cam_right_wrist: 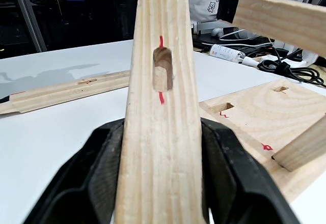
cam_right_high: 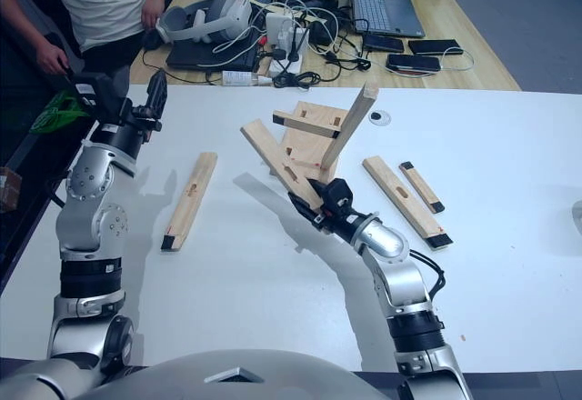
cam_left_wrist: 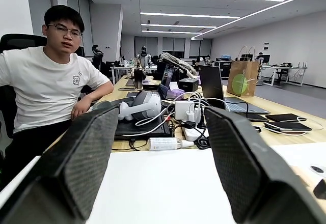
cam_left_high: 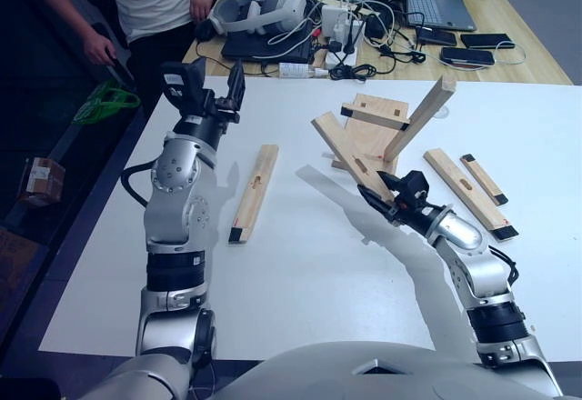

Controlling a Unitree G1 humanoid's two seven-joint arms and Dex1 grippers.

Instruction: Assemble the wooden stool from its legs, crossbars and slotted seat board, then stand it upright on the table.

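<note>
right claw (cam_right_wrist: 163,193) clamps flat pale-wood leg (cam_right_wrist: 162,40) with oval slot | left claw (cam_left_wrist: 162,147) open, textured black pads (cam_left_wrist: 86,163)

No words or numbers can be read anywhere. The only signs are hand-drawn red pen marks: a short stroke above and below the slot (cam_right_wrist: 162,68) in the wooden leg (cam_right_wrist: 163,147), and small squiggles beside the slots of the seat board (cam_right_wrist: 254,107). A paper bag (cam_left_wrist: 243,79) on the far counter (cam_left_high: 536,64) bears a round green emblem, its print illegible.
</note>
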